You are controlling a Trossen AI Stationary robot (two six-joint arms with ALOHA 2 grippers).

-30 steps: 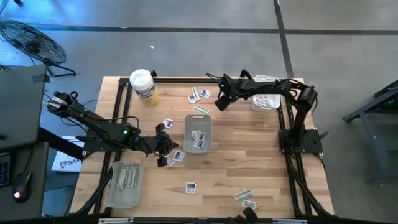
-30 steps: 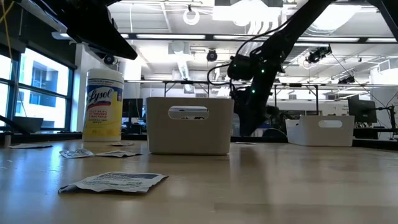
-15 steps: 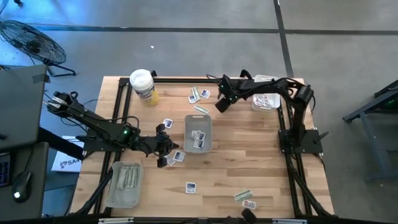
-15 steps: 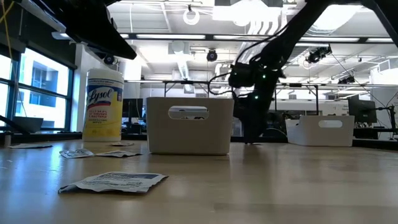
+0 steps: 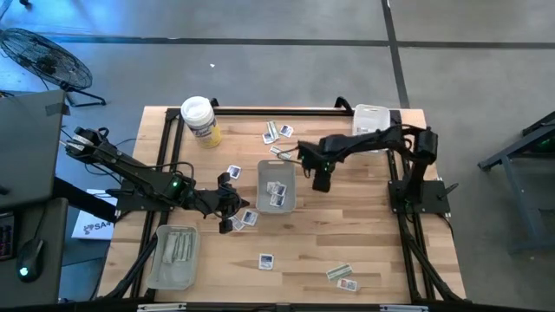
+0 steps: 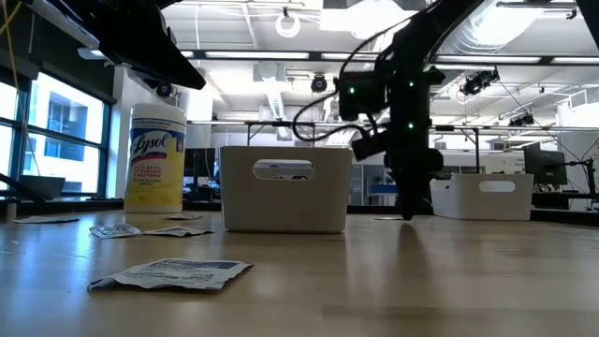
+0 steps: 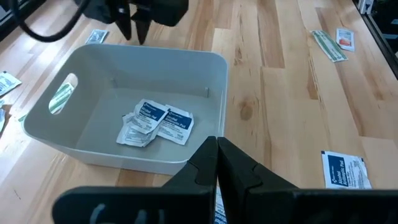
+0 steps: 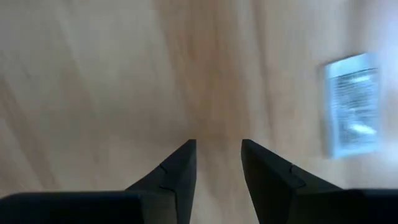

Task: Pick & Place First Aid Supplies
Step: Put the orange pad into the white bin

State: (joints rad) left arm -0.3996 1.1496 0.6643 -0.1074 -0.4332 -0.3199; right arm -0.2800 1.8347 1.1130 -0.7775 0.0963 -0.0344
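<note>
First aid packets lie scattered on the wooden table: white squarish ones [image 5: 277, 132] near the far edge, one [image 5: 266, 260] toward the near edge, and a green strip [image 5: 338, 272]. More white packets [image 7: 155, 121] lie inside the middle clear tray [image 5: 277, 185]. My right gripper [image 5: 321, 179] is open and points down at bare wood just right of that tray; a white packet [image 8: 353, 112] lies off to one side of its fingers. My left gripper [image 7: 216, 149] is shut and hovers left of the tray, above two packets [image 5: 243, 220]. It touches nothing that I can see.
A second clear tray [image 5: 173, 256] with green strips sits at the near left. A third tray [image 5: 371, 117] is at the far right corner. The white-lidded tub [image 5: 199, 120] stands far left. In the low view a crumpled packet [image 6: 173, 273] lies nearest the camera.
My right gripper has swung from above the packets near the far edge toward the near edge and slightly right, ending beside the middle tray's right wall. The far right tray is mostly uncovered now. No packet has moved.
</note>
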